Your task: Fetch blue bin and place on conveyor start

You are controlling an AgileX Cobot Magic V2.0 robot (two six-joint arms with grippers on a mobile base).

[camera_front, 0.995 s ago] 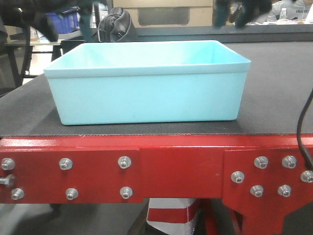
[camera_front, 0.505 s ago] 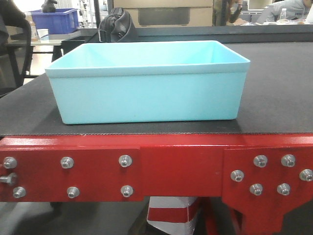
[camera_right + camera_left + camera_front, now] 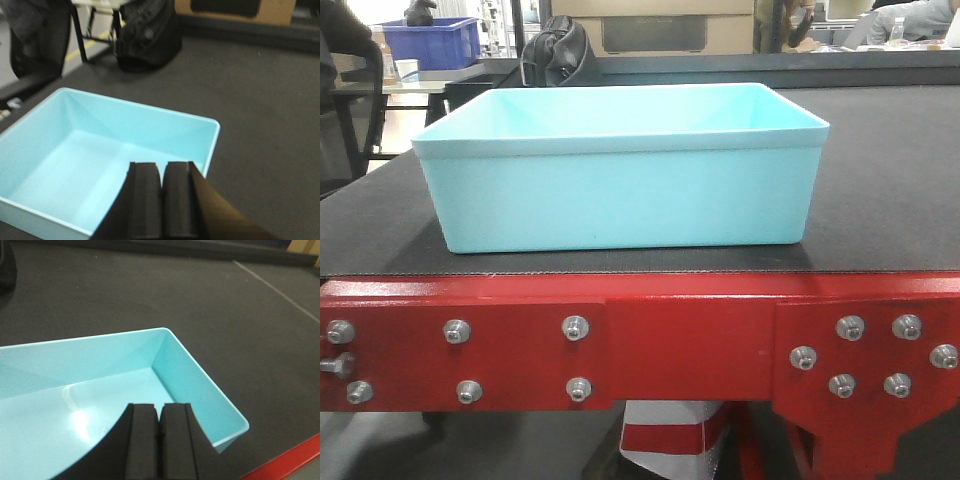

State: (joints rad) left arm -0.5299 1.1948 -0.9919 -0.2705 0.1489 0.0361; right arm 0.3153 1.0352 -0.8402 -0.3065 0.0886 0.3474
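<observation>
A dark blue bin [image 3: 432, 42] is sitting in the upper left of the front view, on a surface behind the belt, and a black bag [image 3: 557, 50] is resting on the belt, just inside its far edge, near the top centre. Red-and-white striping [image 3: 670, 432] is showing under the frame at the bottom centre. Nothing is standing between these and the blue bin [image 3: 620, 165], which is lying upright and empty on the conveyor start [image 3: 880, 200], close to the red frame [image 3: 690, 345] with its silver bolts [image 3: 575, 326].

In the left wrist view the left claw [image 3: 160, 432] is hanging at the bottom centre, pads pressed together, above the bin's open inside and gripping nothing. In the right wrist view the right claw [image 3: 161, 200] is likewise sitting pressed together at the bottom centre, over the bin's near right corner, apart from the rim.
</observation>
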